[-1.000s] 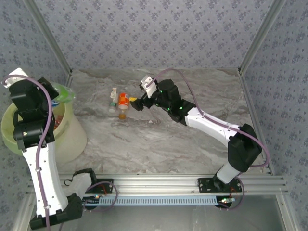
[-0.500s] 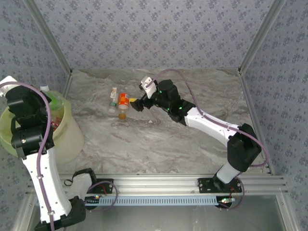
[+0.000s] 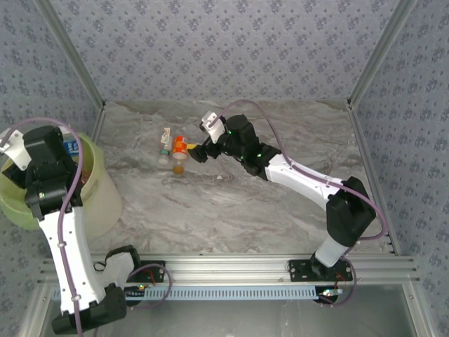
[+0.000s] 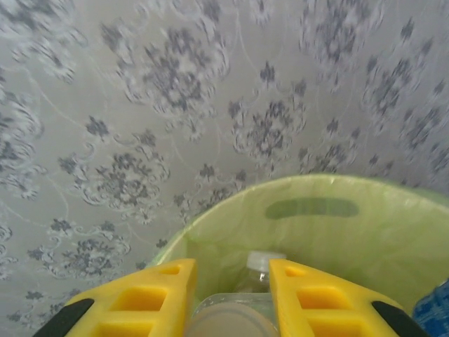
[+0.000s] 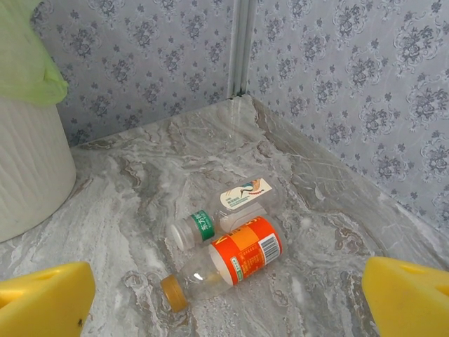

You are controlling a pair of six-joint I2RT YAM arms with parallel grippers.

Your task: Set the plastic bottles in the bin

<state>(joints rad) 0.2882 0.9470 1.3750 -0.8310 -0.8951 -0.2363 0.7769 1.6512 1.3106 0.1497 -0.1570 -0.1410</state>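
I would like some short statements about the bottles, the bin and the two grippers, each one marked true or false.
1. Two bottles lie on the table: the orange-label bottle and the green-band bottle. True.
2. The right gripper holds the orange-label bottle. False: it is open, and the bottle lies on the table ahead of it.
3. A clear bottle sits between the left gripper's fingers, over the bin. True.
4. The bin lies tipped on its side. False: it stands upright.
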